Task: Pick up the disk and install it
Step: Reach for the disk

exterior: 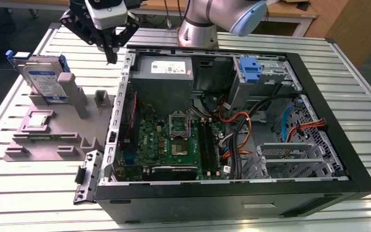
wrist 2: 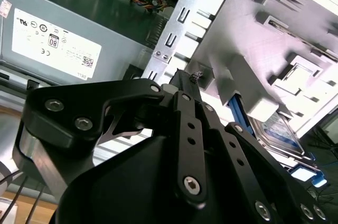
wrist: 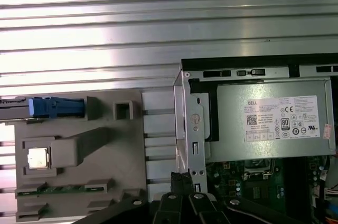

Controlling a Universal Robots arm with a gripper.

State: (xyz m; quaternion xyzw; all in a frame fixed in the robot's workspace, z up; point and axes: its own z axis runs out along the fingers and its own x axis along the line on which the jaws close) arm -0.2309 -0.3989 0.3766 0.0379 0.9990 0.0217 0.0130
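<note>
The open black metal computer case [exterior: 359,159] lies on the slatted metal table [exterior: 31,193], with its whole interior seen in the exterior view. At that view's left, a grey plastic fixture block [exterior: 50,135] holds the blue-framed silver disk [exterior: 44,79] upright. In the first wrist view the disk [wrist: 53,108] is edge-on. The black two-finger gripper [exterior: 111,59] hangs between fixture and case, pinched together and empty.

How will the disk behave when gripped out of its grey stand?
Likely rigid and dense for its size: the disk has a flat metal body. Standing on edge in the grey stand, it could tip if nudged sideways.
</note>
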